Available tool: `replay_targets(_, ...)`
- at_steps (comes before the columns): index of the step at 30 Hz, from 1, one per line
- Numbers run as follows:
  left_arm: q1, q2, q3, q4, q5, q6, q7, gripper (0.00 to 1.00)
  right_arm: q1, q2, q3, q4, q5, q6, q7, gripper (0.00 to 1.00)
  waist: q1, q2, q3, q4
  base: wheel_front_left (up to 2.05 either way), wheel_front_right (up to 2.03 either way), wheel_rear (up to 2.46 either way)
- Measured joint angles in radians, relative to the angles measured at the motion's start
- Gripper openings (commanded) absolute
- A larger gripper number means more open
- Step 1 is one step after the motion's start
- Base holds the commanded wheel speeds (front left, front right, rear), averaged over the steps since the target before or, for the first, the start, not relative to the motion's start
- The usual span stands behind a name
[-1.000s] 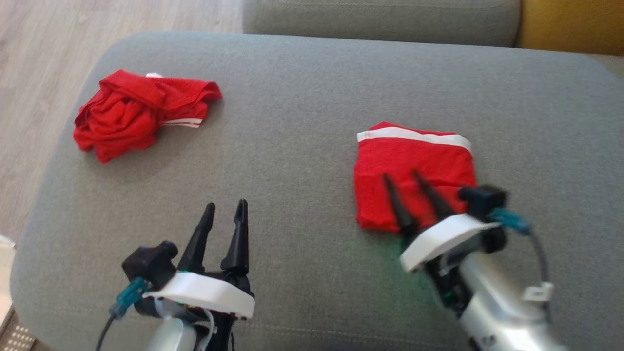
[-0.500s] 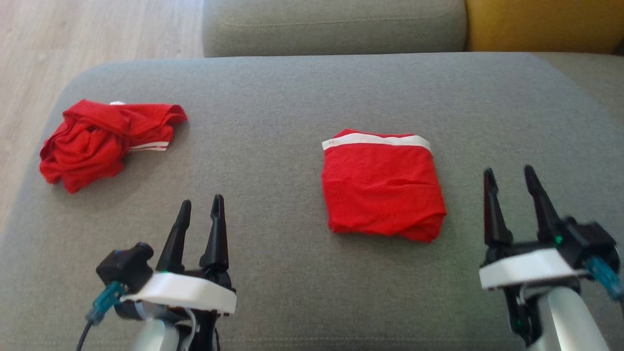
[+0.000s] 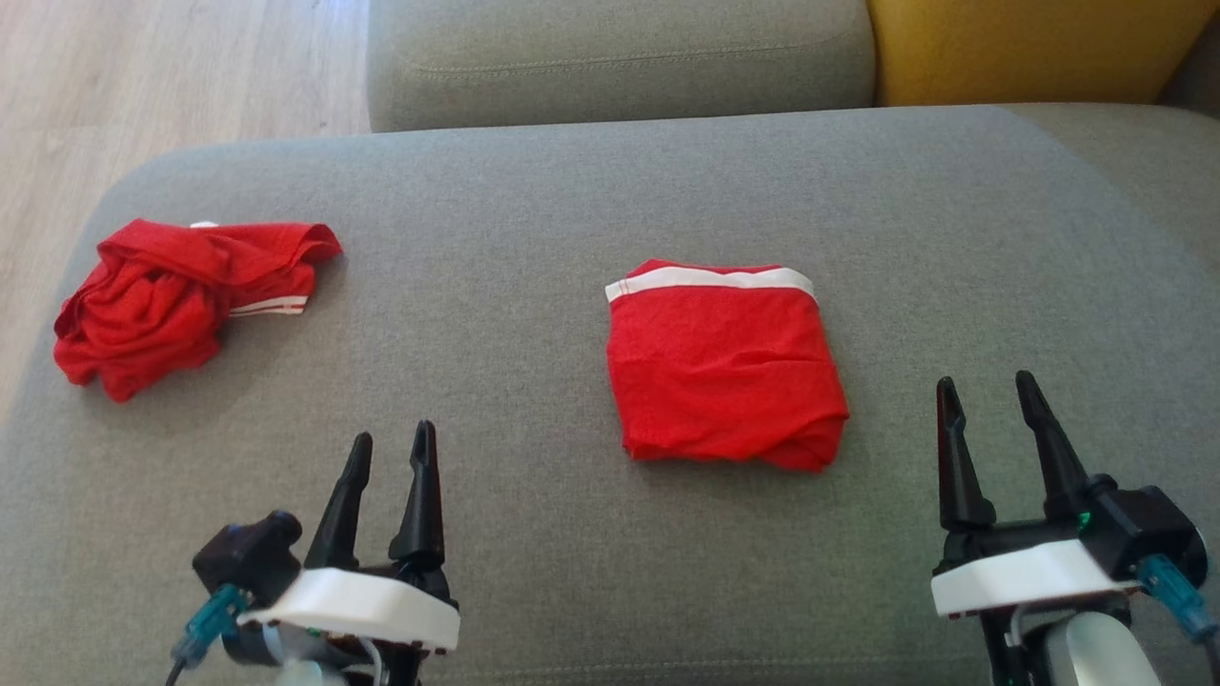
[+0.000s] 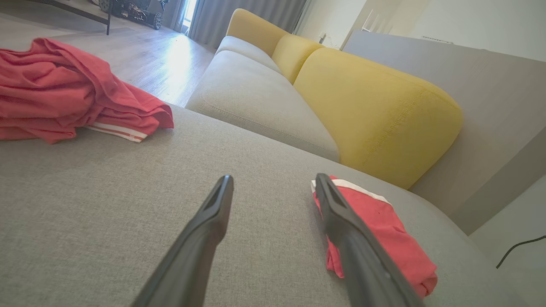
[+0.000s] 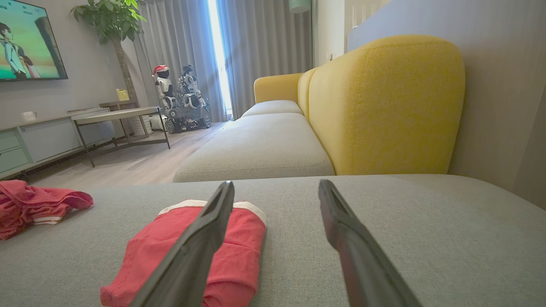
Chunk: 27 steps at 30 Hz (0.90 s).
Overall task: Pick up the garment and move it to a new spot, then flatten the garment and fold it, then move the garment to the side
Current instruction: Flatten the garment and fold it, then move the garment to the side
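The left hand (image 3: 393,433) sits low at the near edge of the grey sofa seat (image 3: 534,210), its two dark fingers spread apart and holding nothing. The right hand (image 3: 985,381) is likewise wide open and empty, its fingers pointing away from the robot. The folded red garment (image 3: 724,381) lies flat on the seat between the two hands and a little ahead of them. It is nearer the right hand, just ahead and to the left of that hand's fingertips but clear of them, and well off to the right of the left hand. Its white waistband (image 3: 710,279) runs along the edge farthest from both hands, and the corner closest to the right hand bulges slightly. A crumpled red garment (image 3: 162,305) with a white-striped hem lies ahead and far to the left of the left hand, near the seat's left edge and well apart from the folded one. Farther ahead of the hands are another grey seat cushion (image 3: 620,57) and a yellow cushion (image 3: 1029,48), with wooden floor (image 3: 172,76) off to the left.
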Motion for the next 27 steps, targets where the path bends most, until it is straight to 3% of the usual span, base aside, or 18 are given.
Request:
replay_targets(14,-0.007,0.000,-0.016,-0.016,0.000,-0.009,0.000,1.00,-0.012,0.000,0.006,0.004,0.007,0.000,0.000,1.00,0.0000,0.0000,0.037,0.024,0.00,0.00,0.00)
replay_targets(21,-0.046,0.000,-0.017,-0.023,0.000,-0.018,0.000,1.00,-0.152,0.000,0.024,0.094,0.053,0.000,0.027,1.00,0.0000,0.0000,0.098,0.049,0.00,0.00,0.00)
replay_targets(27,-0.082,0.000,-0.022,-0.021,0.000,-0.027,0.000,1.00,-0.264,-0.001,0.025,0.268,0.157,0.000,0.123,1.00,0.0000,0.0000,0.154,0.078,0.00,0.00,0.00)
